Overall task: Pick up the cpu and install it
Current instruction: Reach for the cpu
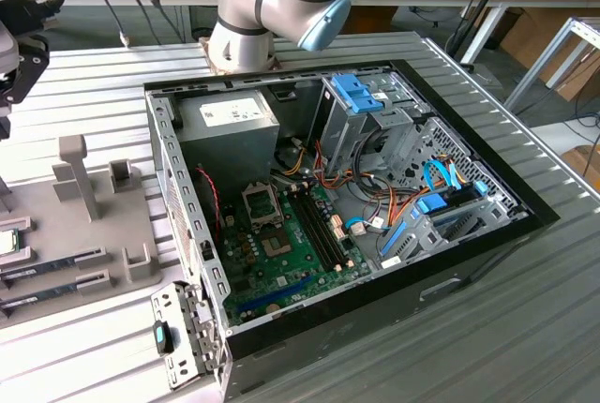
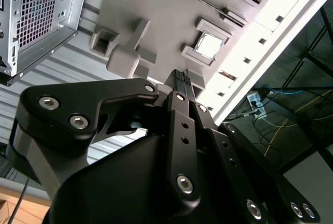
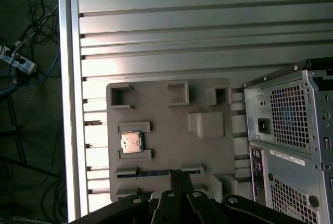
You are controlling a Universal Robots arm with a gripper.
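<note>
- Grey plastic makes one flat tray (image 1: 94,234) (image 2: 156,10) (image 3: 166,130). It lies on one ribbed metal table (image 1: 469,347) (image 3: 182,26).
- One cpu (image 1: 7,242) (image 2: 209,45) (image 3: 131,142) lies flat in the tray. It is a small square with a shiny top, and it sits between two little grey holders.
- In the exterior view, the tray is at 9 o'clock from the one open computer case (image 1: 309,314) (image 2: 36,15) (image 3: 291,130). The cpu is far out at 9 o'clock, at the exterior view's left edge.
- One gripper (image 2: 182,75) (image 3: 180,174) hangs over the tray. Its two fingers are pressed together with nothing between them.
- In both wrist views, the finger tips are high above the cpu and do not touch it.
- One robot arm (image 1: 272,0) stands at 12 o'clock from the case.
- Inside the case, one grey power box (image 1: 230,126) sits at 11 o'clock.
- One green board (image 1: 281,253) lies on the case floor at about 7 o'clock. One square socket (image 1: 261,204) with a metal frame sits on it.
</note>
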